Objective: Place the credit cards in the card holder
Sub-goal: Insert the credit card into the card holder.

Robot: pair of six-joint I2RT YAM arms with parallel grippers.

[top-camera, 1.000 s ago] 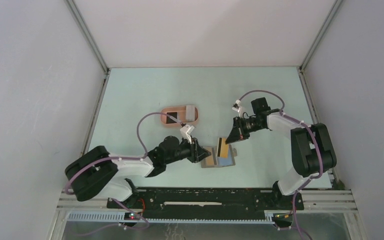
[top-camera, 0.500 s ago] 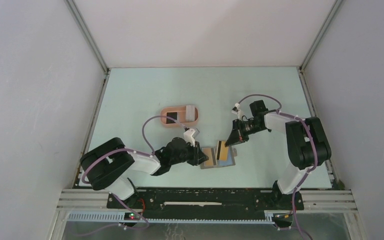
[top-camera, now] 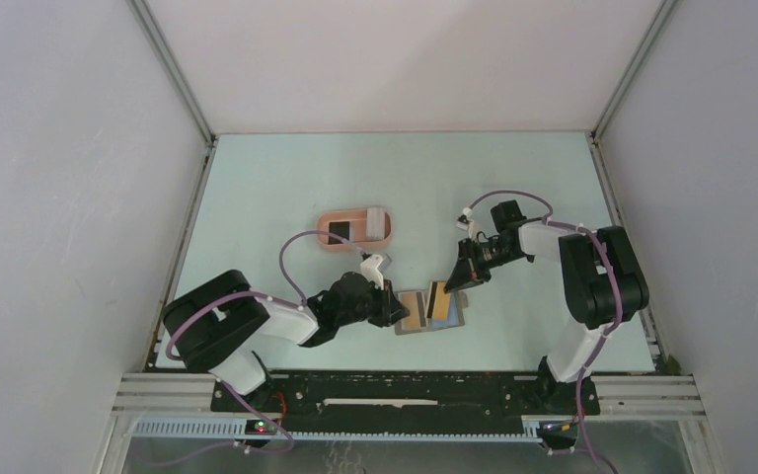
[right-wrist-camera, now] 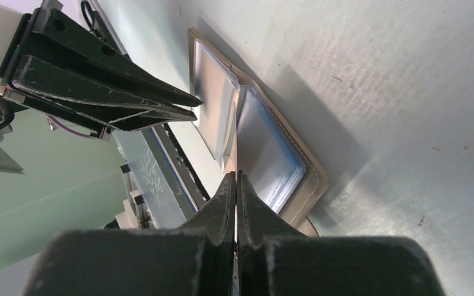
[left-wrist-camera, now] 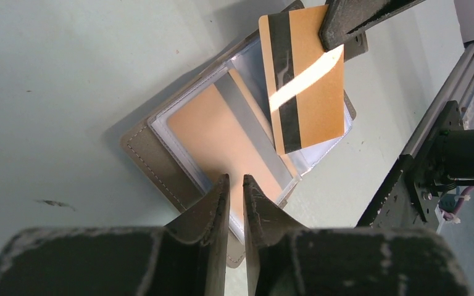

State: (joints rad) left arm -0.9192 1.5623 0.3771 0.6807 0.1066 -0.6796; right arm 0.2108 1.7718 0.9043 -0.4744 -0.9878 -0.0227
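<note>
My right gripper (top-camera: 451, 282) is shut on a yellow-orange card with a black stripe (top-camera: 438, 299), holding it just over the open grey wallet (top-camera: 428, 323). The left wrist view shows this card (left-wrist-camera: 305, 80) above a clear sleeve. In the right wrist view my right gripper (right-wrist-camera: 236, 177) clamps it edge-on. My left gripper (top-camera: 396, 312) is shut with a thin gap and nothing in it; its tips (left-wrist-camera: 234, 180) rest over an orange card (left-wrist-camera: 216, 132) sleeved in the wallet. The salmon-pink tray holds a black card (top-camera: 339, 233) and a whitish-grey card (top-camera: 376, 220).
A blue card (right-wrist-camera: 279, 171) sits in the wallet's right sleeve. The wallet (left-wrist-camera: 151, 154) lies near the table's front edge, by the black base rail (left-wrist-camera: 429, 160). Both arms meet over it; my left fingers (right-wrist-camera: 123, 102) show in the right wrist view.
My right gripper has shifted slightly down and left with the yellow-orange card. My left arm has pulled in closer, its gripper staying at the wallet's left side.
</note>
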